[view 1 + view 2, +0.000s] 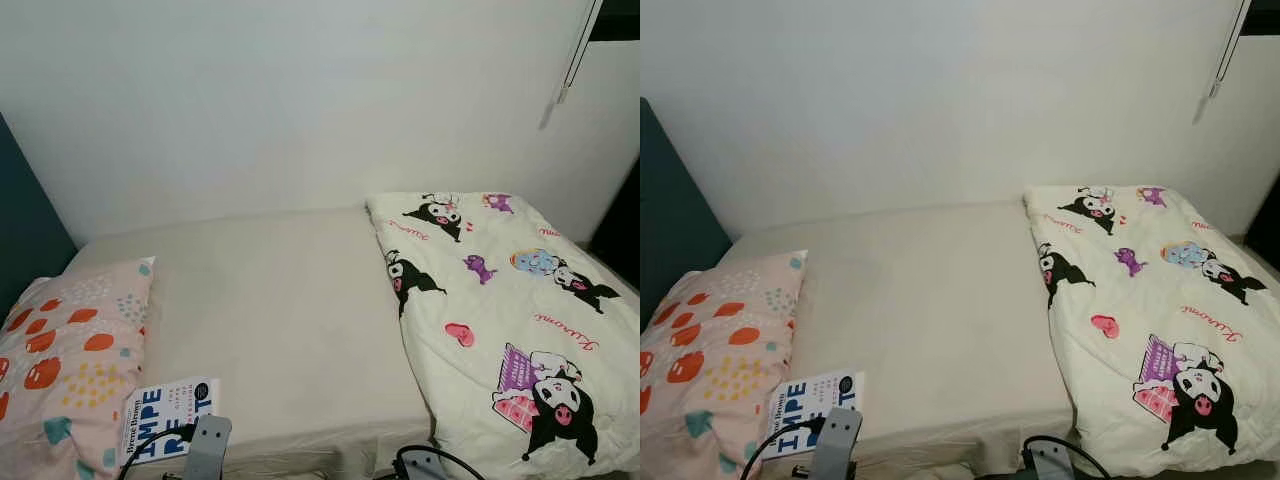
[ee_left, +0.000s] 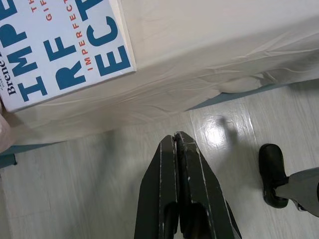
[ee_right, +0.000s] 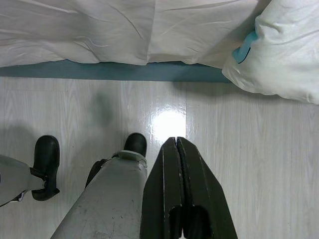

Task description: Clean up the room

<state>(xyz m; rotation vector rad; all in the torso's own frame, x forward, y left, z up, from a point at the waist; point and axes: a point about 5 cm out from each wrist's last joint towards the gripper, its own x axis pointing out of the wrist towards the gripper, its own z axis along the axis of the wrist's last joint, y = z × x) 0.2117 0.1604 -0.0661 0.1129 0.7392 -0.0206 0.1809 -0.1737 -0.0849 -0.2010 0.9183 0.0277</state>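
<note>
We see a white book (image 1: 168,417) with blue letters lying flat on the bed (image 1: 280,320), at its near edge, touching the patterned pillow (image 1: 70,365).

Both silver arms hang low, just their wrists peeking in at the bottom of the head views. The left gripper of two long black fingers (image 2: 177,142) points down at the floor, fingers pressed together. The right gripper (image 3: 177,144) does the same (tips touching), above the robot's own grey leg (image 3: 107,199).
</note>
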